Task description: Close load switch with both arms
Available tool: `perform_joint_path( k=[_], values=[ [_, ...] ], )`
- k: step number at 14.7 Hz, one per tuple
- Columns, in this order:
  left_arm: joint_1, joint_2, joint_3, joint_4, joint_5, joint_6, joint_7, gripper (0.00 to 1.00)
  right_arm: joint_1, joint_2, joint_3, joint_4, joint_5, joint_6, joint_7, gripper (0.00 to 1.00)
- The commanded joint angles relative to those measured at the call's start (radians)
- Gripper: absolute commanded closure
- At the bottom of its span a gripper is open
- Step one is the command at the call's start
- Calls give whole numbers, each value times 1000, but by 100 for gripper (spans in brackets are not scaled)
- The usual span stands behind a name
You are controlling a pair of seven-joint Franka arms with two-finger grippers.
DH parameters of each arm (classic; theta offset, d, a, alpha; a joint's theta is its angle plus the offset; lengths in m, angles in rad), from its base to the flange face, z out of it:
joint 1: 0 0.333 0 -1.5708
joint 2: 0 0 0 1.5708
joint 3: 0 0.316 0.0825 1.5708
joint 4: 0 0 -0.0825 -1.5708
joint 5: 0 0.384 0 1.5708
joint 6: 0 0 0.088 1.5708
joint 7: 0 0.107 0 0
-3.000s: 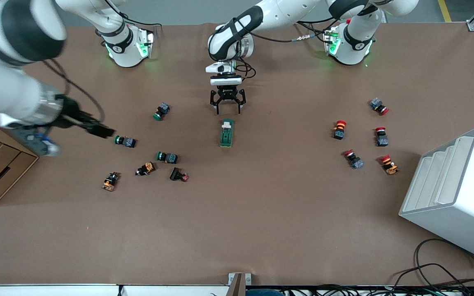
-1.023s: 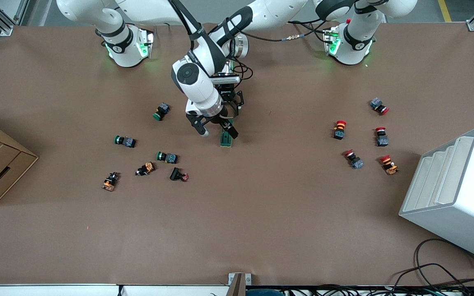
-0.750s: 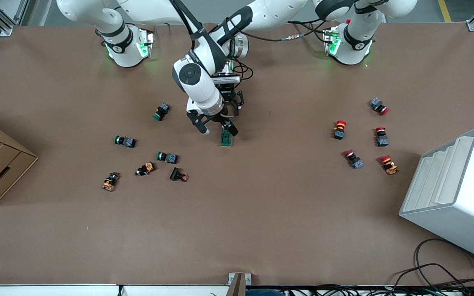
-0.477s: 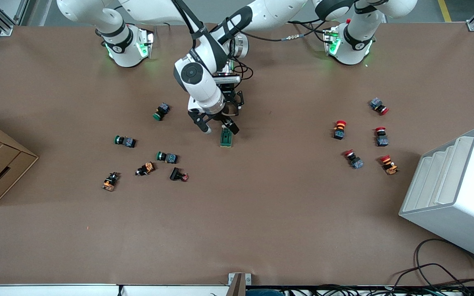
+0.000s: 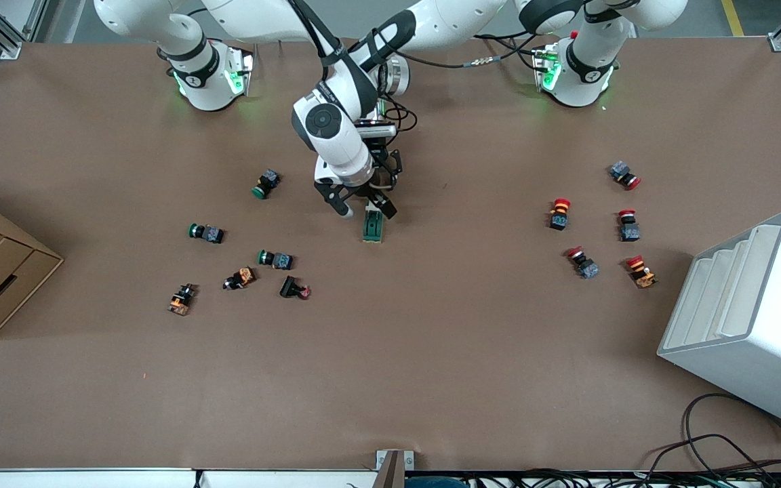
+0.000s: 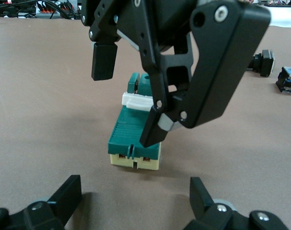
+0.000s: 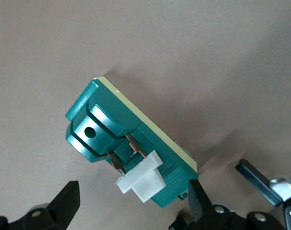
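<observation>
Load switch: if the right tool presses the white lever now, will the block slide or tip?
The load switch lies flat and long on the table, so tipping seems unlikely. It looks like small, rigid plastic, probably light, and nothing clamps it, so it may slide. The right tool is open over it; the left tool is open and could brace it.

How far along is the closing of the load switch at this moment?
Done: both arms have reached the load switch. In hand: the right gripper, open, is over its end with the white lever, one finger beside the lever. The left gripper, open, faces the switch's end farthest from the front camera. Left: the lever stands raised, not yet pushed down.
</observation>
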Motion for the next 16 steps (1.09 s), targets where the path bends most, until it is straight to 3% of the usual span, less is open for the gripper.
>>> perform_joint_path(
  k=[1, 16],
  values=[
    [-5, 45, -1, 1, 10, 17, -50, 0, 14, -3, -12, 12, 12, 14, -3, 0],
    [-13, 45, -1, -5, 10, 14, -52, 0, -35, 15, -18, 102, 14, 15, -9, 0]
  ],
)
